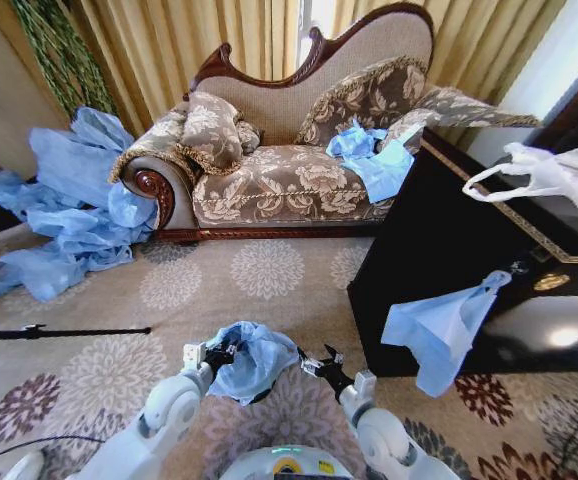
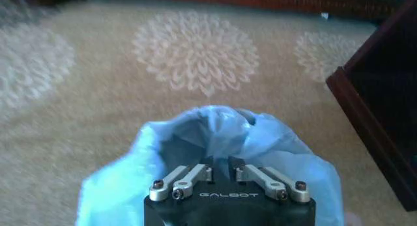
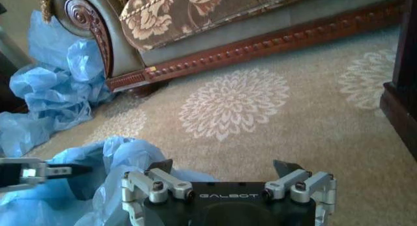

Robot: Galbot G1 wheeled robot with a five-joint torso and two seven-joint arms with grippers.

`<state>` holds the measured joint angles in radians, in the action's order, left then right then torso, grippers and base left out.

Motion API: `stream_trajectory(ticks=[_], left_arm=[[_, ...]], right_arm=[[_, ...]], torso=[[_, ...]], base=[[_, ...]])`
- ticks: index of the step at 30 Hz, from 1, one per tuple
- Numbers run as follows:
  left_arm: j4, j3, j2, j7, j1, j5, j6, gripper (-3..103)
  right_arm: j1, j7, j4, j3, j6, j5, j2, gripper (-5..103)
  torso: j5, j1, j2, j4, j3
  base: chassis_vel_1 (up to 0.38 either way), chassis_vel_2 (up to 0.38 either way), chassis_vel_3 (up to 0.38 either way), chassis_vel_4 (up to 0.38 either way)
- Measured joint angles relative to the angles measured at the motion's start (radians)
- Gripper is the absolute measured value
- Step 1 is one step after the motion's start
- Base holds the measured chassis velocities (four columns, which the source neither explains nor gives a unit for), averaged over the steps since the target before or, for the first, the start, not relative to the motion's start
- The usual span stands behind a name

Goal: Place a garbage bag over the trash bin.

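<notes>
The light-blue garbage bag (image 1: 254,362) bulges low in front of me over the carpet, and its mouth (image 2: 202,133) opens away from my left wrist. My left gripper (image 1: 214,353) (image 2: 221,162) is nearly shut and still closing at the left side of the bag's mouth. My right gripper (image 1: 317,362) (image 3: 223,166) is open just right of the bag, with nothing between its fingers. The bag's film (image 3: 124,153) lies beside its left finger. The left gripper (image 3: 39,172) also shows in the right wrist view, at the bag's far side. The trash bin is hidden; I cannot tell whether it sits under the bag.
A black cabinet (image 1: 439,240) stands close on the right, with another blue bag (image 1: 444,330) hanging from it and a white handled bag (image 1: 559,175) on top. The sofa (image 1: 289,180) is ahead, a heap of blue bags (image 1: 69,210) lies left, and a black rod (image 1: 59,331) rests on the carpet.
</notes>
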<state>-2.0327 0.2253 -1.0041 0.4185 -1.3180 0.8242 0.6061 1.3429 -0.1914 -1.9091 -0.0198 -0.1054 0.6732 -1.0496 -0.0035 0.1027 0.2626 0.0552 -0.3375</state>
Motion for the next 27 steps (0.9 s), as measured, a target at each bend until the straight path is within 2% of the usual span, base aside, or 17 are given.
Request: stream_trajectory(ticks=[2,4,5,8,14,21,27], left_arm=[[0.016,-0.025,-0.001,0.019,0.024,0.019,0.001,16],[0.072,-0.115,-0.001,0.078,0.107,0.077,0.002,8],[0.072,-0.115,-0.001,0.078,0.107,0.077,0.002,8],[0.157,-0.198,-0.008,0.141,0.209,0.11,0.0,0],[0.269,-0.237,-0.02,0.149,0.272,0.098,-0.016,0],[0.413,-0.262,-0.07,0.104,0.293,0.053,-0.032,0],[0.486,-0.275,-0.112,0.093,0.324,0.028,-0.039,0]], right_arm=[[0.001,0.0,0.0,0.0,0.0,0.001,-0.001,100],[0.004,0.0,0.001,0.0,0.0,0.002,-0.006,100],[0.004,0.0,0.001,0.0,0.0,0.002,-0.006,100],[0.005,0.0,0.007,-0.005,0.0,0.004,-0.017,100],[0.008,0.002,0.008,-0.022,-0.001,0.017,-0.014,100],[-0.004,0.009,0.016,-0.033,-0.006,0.041,-0.002,100],[-0.019,0.011,0.024,-0.019,-0.009,0.047,-0.005,100]], torso=[[0.0001,0.0,0.0,-0.0001,0.0],[-0.0001,0.0,0.0,0.0001,0.0],[-0.0001,0.0,0.0,0.0001,0.0],[0.0001,0.0,0.0,0.0002,0.0],[0.0001,0.0,0.0,0.0001,0.0],[0.0,0.0,0.0,-0.0001,0.0],[0.0001,0.0,0.0,0.0,0.0]], base=[[0.0,0.0,0.0,0.0],[0.0,0.0,0.0,0.0],[0.0,0.0,0.0,0.0],[0.0,0.0,0.0,0.0],[0.0,0.0,0.0,0.0],[0.0,0.0,0.0,0.0],[0.0,0.0,0.0,0.0]])
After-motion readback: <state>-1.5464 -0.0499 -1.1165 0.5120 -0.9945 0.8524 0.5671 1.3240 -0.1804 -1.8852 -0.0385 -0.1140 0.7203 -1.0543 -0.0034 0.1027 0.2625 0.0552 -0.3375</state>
